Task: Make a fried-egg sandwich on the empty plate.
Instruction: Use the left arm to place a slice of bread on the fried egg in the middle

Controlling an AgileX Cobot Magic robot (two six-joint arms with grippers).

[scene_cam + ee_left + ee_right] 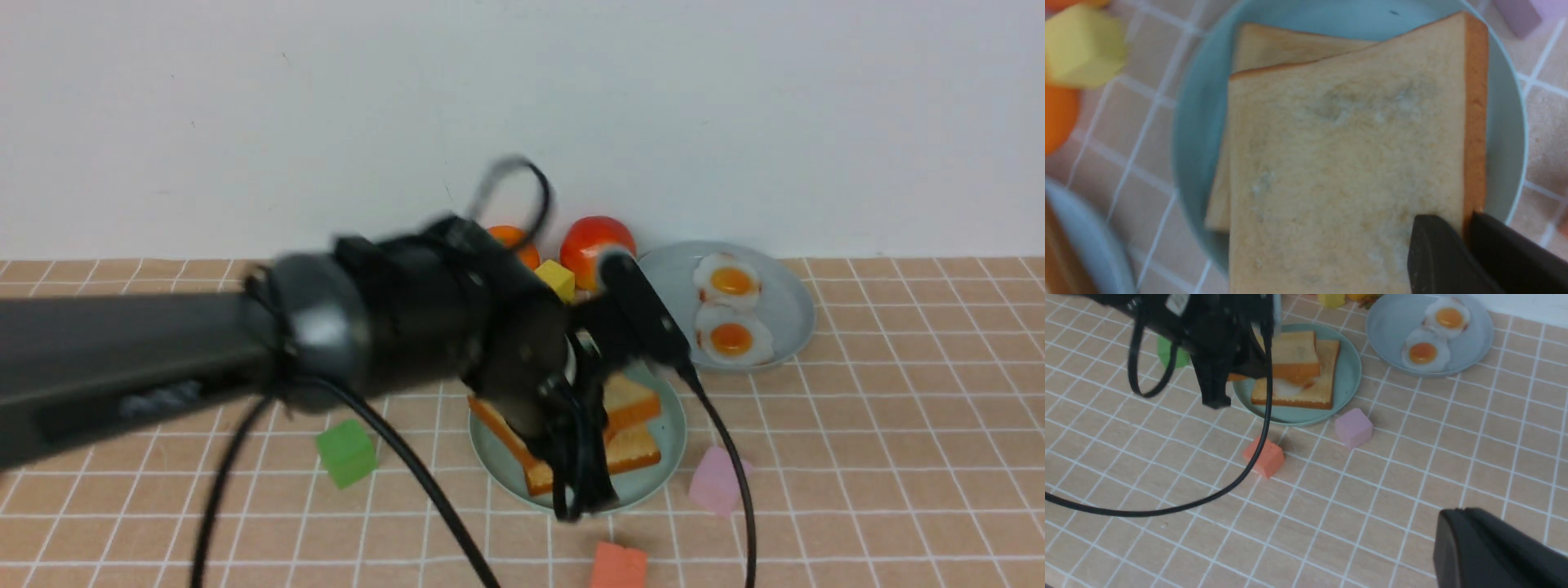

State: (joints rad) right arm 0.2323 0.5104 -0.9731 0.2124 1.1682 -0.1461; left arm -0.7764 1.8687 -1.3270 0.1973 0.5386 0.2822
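Peach tiled tabletop (pixel 898 457) carries the mint-green plate (pixel 1349 371), where the lower toast slice (pixel 1325 377) lies with a fried egg (pixel 1286 388) on it. Left gripper (pixel 1457 228) pinches the upper toast slice (pixel 1339 163) by its crust edge over the egg; the right gripper (pixel 1466 522) hangs closed and empty, well apart.

Left arm (pixel 163 367), blurred, crosses in from the left. Its hand (pixel 581 482) hangs over the near side of the mint-green plate (pixel 671 437), grip obscured. On that plate the upper toast slice (pixel 633 398) overlaps the lower toast slice (pixel 635 451). Two fried eggs (pixel 731 339) lie on the blue-grey plate (pixel 788 314), rear right. A green cube (pixel 347 452), pink cube (pixel 717 482) and orange cube (pixel 618 566) stand on the table (pixel 898 457).
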